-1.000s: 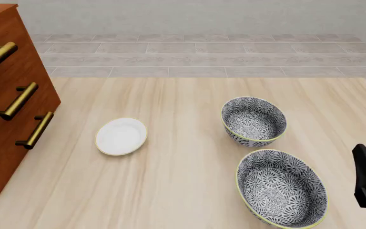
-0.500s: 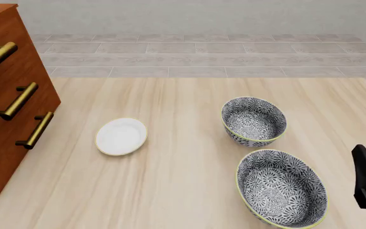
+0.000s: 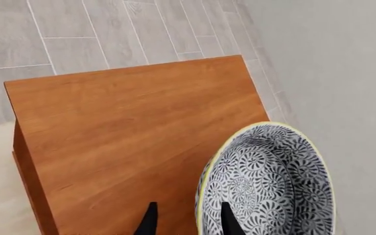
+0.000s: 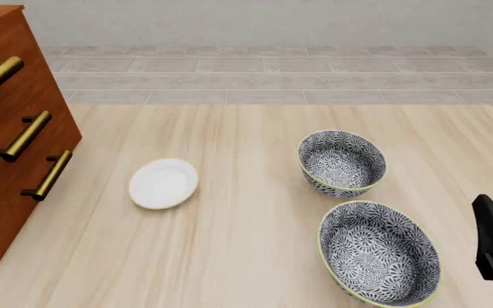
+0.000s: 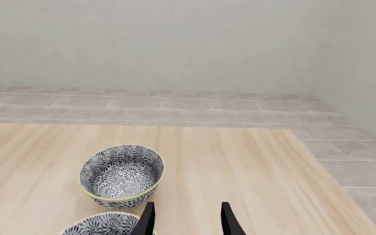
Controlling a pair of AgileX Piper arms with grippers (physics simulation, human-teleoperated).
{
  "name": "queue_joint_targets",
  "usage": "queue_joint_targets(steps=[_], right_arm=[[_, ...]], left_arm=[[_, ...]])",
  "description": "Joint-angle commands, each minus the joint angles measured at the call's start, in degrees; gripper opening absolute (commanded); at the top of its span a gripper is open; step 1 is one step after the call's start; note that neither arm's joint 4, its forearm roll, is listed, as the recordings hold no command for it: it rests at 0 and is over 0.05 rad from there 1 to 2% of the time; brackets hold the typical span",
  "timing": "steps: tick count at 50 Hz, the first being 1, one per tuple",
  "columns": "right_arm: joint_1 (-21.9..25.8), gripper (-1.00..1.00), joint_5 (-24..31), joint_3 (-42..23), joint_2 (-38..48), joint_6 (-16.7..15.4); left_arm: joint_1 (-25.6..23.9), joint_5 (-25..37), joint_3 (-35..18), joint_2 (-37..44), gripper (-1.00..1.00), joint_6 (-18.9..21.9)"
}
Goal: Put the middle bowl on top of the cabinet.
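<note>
Left wrist view shows the left claw point(image 3: 186, 223) open around the middle bowl's rim. One finger point(image 3: 230, 221) is inside the bowl and the other finger is outside, with the yellow-green edge between them, but the claw is not closed on that edge.

The bowl reaches out from the claw along the way the fingers point. It is round, so it has no long side. Its open mouth faces this camera, and you can see the flower pattern inside. I think it sits tilted, but the pictures do not make that sure.

Behind the bowl, past the claw, is the flat brown top of the cabinet point(image 3: 129, 127). Part of the bowl lies over that top and part sticks out past its far edge, over the pale wall. I cannot tell if the bowl is touching the wood or is above it.

Since the claw is open, the next move, I think, is to draw it away from the bowl.

The right claw point(image 5: 184, 220) is far from all this. Its fingers are apart and hold nothing. Two other bowls, one point(image 4: 341, 163) and another point(image 4: 380, 253), sit on the table point(image 4: 255, 256) near it, with a small white plate point(image 4: 162, 183) farther off.
</note>
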Motion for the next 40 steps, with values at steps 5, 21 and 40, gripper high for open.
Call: queue_joint_targets(steps=[5, 21, 40], right_arm=[[0.13, 1.0, -0.84, 0.0, 0.95, -0.09], [0.16, 1.0, 0.36, 0.0, -0.28, -0.18], [0.04, 1.0, 0.3, -0.01, -0.28, -0.08]], left_arm=[[-0.46, 0.63, 2.07, -1.52, 1.0, -2.18], [-2.32, 0.17, 3.73, -5.28, 1.0, -3.01], [-5.56, 0.73, 5.14, -9.98, 1.0, -4.55]])
